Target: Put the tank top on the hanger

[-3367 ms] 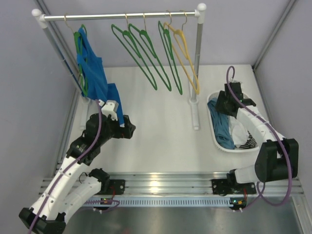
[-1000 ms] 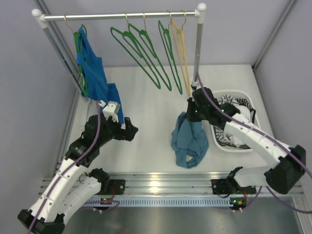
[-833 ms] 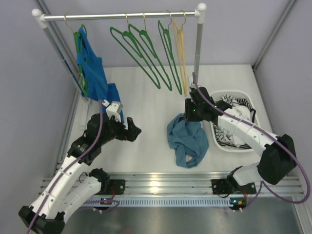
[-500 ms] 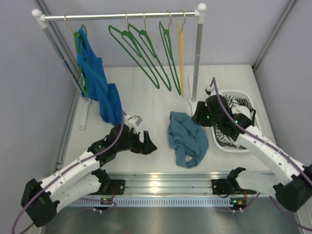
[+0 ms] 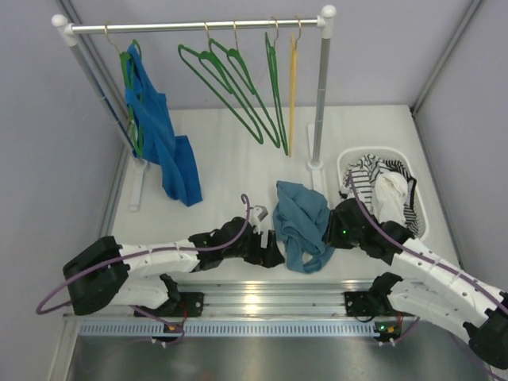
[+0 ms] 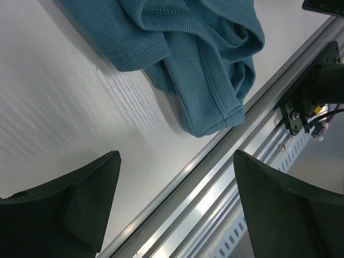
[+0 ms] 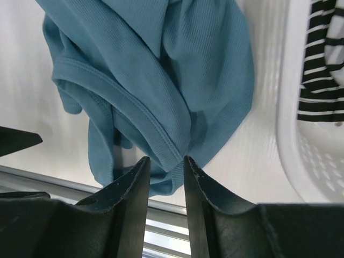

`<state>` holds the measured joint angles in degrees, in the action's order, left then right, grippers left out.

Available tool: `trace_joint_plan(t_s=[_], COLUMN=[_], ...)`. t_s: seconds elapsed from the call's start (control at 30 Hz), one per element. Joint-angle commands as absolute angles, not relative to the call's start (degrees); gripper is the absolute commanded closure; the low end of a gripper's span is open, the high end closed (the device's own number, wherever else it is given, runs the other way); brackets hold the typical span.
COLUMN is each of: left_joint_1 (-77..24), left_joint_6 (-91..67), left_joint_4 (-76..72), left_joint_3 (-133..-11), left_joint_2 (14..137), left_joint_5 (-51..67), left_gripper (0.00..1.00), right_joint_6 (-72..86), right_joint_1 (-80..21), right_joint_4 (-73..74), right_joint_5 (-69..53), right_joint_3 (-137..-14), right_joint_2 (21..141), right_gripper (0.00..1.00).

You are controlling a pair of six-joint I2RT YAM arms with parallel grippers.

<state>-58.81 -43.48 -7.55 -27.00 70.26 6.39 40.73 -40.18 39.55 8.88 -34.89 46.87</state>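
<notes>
The teal tank top (image 5: pixel 300 222) lies crumpled on the table near the front edge, apart from the green hangers (image 5: pixel 275 87) on the rail. My right gripper (image 5: pixel 332 228) is low at its right side. In the right wrist view that gripper (image 7: pixel 165 158) is open by a narrow gap, its tips set on either side of a hem fold of the tank top (image 7: pixel 177 70). My left gripper (image 5: pixel 270 252) stands wide open just left of the cloth. The left wrist view shows this gripper (image 6: pixel 176 156) holding nothing, with the tank top (image 6: pixel 204 70) just beyond it.
A royal-blue garment (image 5: pixel 163 135) hangs on the leftmost hanger. A yellow hanger (image 5: pixel 292 87) hangs beside the rack's right post (image 5: pixel 320 95). The white basket (image 5: pixel 377 150) with striped cloth (image 5: pixel 361 171) stands right of the tank top. The aluminium front rail (image 5: pixel 254 290) runs close by.
The right gripper let go of the tank top, which dropped onto the table, then came down at its right side. The left arm swung across to the cloth's left side.
</notes>
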Motion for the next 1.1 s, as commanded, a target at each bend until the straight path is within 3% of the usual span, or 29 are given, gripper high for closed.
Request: trace_joint_plan(t_s=[0.0, 0.47, 0.63, 0.8, 0.87, 0.97, 1.0, 1.07], left_joint_1=[-59.6, -63.9, -64.4, -64.5, -64.5, -64.5, -64.6, -64.5], left_joint_6=[-45.0, -46.4, -46.7, -46.8, -46.7, -46.4, -46.2, -45.3], left_joint_4=[-17.0, -23.9, -25.4, -25.5, -25.4, -24.4, -23.7, -21.3], left_joint_3=[-28.8, -31.3, -32.2, -32.1, -31.8, -31.8, -31.7, -31.9], left_joint_2=[74.0, 86.8, 89.9, 90.8, 90.5, 89.1, 87.4, 84.9], left_joint_5=[6.0, 7.2, 7.5, 7.5, 7.5, 7.1, 6.4, 5.4], left_gripper=[0.11, 0.21, 0.31, 0.61, 0.66, 0.88, 1.00, 1.00], right_joint_6=[43.6, 44.9, 45.1, 45.4, 45.6, 46.1, 46.4, 46.7], right_joint_1=[-42.8, -45.7, -46.1, -46.5, -46.8, -47.3, -47.5, -47.9], right_joint_4=[34.1, 28.8, 29.0, 28.7, 28.5, 29.4, 30.1, 33.5], right_joint_5=[9.2, 10.7, 11.9, 12.6, 12.8, 13.7, 14.1, 15.8], right_joint_3=[-33.7, -29.9, -29.7, -29.4, -29.4, -30.1, -31.2, -32.9], right_joint_2=[49.3, 56.7, 57.7, 59.1, 59.8, 59.6, 59.4, 58.4], right_gripper=[0.69, 0.62, 0.62, 0.62, 0.66, 0.80, 0.84, 0.95])
